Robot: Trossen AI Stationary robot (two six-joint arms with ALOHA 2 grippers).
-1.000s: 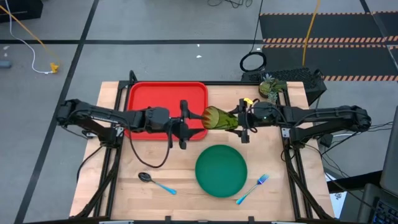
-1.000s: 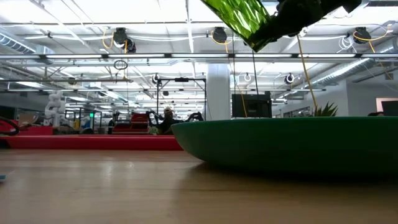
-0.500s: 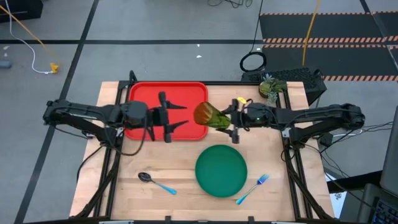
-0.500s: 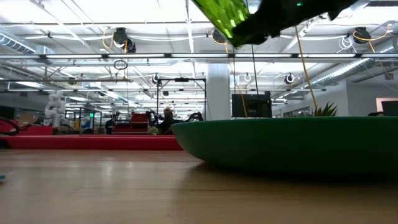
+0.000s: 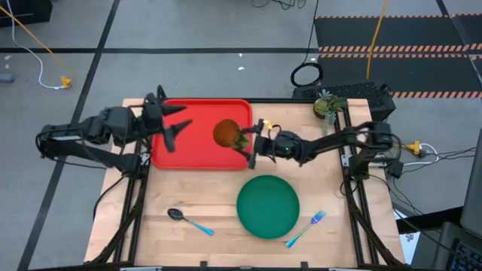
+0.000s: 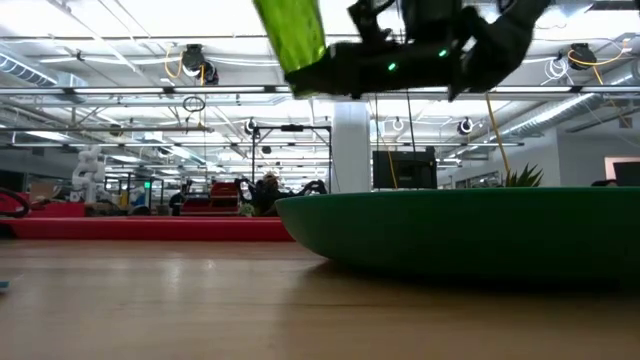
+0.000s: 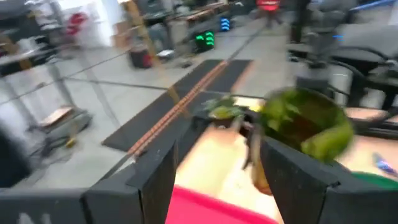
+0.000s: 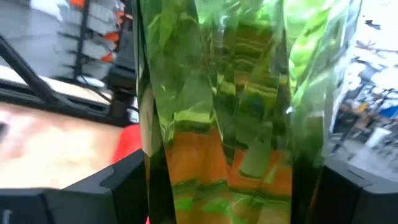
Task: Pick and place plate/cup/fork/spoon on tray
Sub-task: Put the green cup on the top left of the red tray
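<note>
The olive-green cup (image 5: 226,134) hangs over the right part of the red tray (image 5: 188,150), mouth up, with my right gripper (image 5: 248,144) shut on it. In the low view the cup (image 6: 290,35) stands high above the table. My left gripper (image 5: 169,124) is open and holds nothing, over the tray's left edge. In its wrist view its fingers (image 7: 155,180) face the cup (image 7: 305,121). The dark green plate (image 5: 267,205) lies flat on the table near the front. To its left lies the spoon (image 5: 188,220), to its right the fork (image 5: 305,228). My right gripper pinches the cup's side wall (image 8: 155,186) between its two fingers (image 8: 124,180), on opposite sides, low on the cup (image 6: 305,65). The fingers come about level from the table's right. The cup is nearly upright, mouth up, lifted clear above the tray.
A small potted plant (image 5: 325,105) stands at the table's far right corner. Bare wood lies between the tray and the plate. The plate's rim (image 6: 460,230) fills the right of the low view, with the tray's edge (image 6: 150,228) behind it.
My right gripper has carried the cup toward the table's left, from beside the tray to over its right part, and sunk somewhat. The cup has tipped from slanting on its side to nearly upright. My left gripper has drawn back toward the table's left edge, risen and rolled.
</note>
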